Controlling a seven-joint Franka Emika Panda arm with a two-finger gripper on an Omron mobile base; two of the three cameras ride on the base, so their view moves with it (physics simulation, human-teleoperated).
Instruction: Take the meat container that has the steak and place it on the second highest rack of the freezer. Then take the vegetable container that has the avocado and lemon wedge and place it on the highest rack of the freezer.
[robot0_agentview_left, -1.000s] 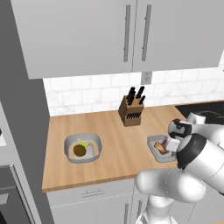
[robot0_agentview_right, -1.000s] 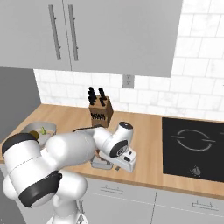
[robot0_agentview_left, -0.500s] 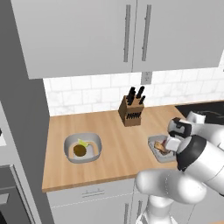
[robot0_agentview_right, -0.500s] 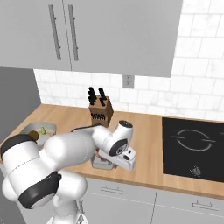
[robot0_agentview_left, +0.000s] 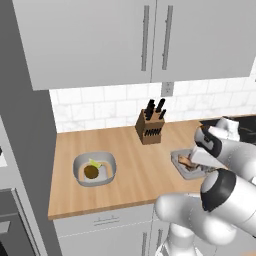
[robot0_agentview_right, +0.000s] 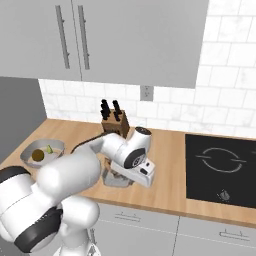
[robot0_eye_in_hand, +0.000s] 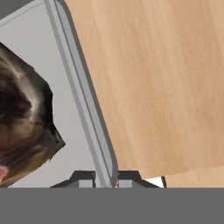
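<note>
Since a second ago I have raised the hand and the meat container (robot0_agentview_left: 186, 165) with it, and nothing else has shifted. My fingers (robot0_eye_in_hand: 106, 178) straddle its rim (robot0_eye_in_hand: 83, 105), one tip inside and one outside, narrow around the wall; they grip it. The steak (robot0_eye_in_hand: 22, 127) lies inside. Just off the table (robot0_agentview_left: 135, 167), the container is right of the knife block (robot0_agentview_left: 151, 126); the vegetable container (robot0_agentview_left: 95, 169), holding avocado (robot0_agentview_left: 90, 171) and lemon wedge (robot0_agentview_left: 94, 163), sits well left of the block.

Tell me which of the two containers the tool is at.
The meat container holding the steak, right of the knife block. The tool straddles its rim; the avocado container sits apart.
</note>
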